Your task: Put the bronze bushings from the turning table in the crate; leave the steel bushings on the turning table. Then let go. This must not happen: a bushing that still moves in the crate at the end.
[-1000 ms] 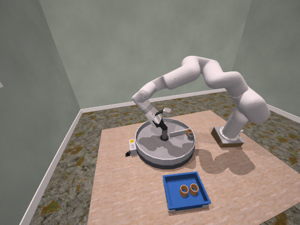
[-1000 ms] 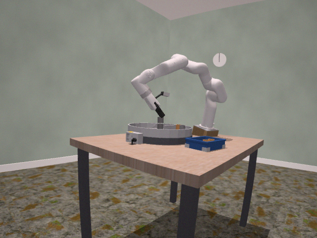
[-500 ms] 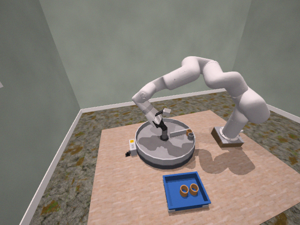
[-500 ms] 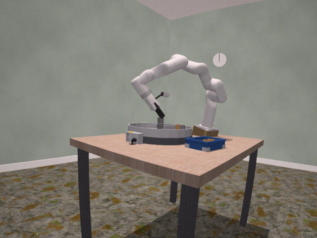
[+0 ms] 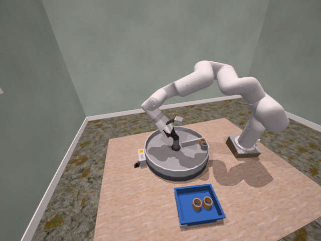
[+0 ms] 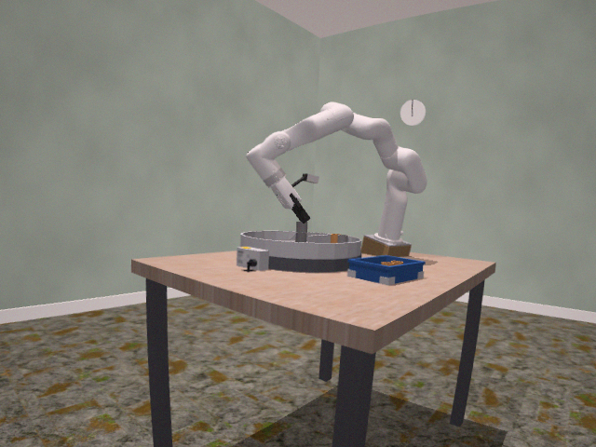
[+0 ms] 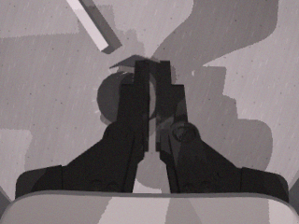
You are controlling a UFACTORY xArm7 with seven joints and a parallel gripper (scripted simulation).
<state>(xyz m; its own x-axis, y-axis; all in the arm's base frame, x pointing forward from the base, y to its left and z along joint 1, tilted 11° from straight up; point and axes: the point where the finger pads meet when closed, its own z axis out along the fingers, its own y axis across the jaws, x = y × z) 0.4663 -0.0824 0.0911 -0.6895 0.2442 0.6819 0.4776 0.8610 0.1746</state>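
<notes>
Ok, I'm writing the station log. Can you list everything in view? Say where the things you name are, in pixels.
bronze bushings [image 5: 196, 209] [image 6: 392, 263]: three, orange-brown, two side by side in the crate, one on the turntable near its rim
steel bushing [image 5: 204, 147]: one, gray, beside the turntable's bronze one
cylinders: two, gray, stacked mid-turntable at the pincer; purpose unclear
bar [image 5: 191, 142] [image 7: 91, 28]: one, light gray, on the turntable
turntable [image 5: 178, 171] [image 6: 307, 250] [image 7: 37, 61]: one, gray, on the table
crate [image 5: 202, 221] [image 6: 365, 271]: one, blue, on the table
switch box [image 5: 141, 156] [image 6: 257, 258]: one, gray, beside the turntable
table [image 5: 129, 202] [image 6: 289, 283]: one, wood-brown top, on the floor
clock [image 6: 418, 115]: one, white, on the wall
arm [image 5: 193, 80] [image 6: 318, 127]: one, white, over the turntable
camera [image 5: 178, 119] [image 6: 311, 178]: one, pale, above the pincer
pincer [image 5: 177, 137] [image 6: 305, 221] [image 7: 152, 80]: one, black, arm's end
</notes>
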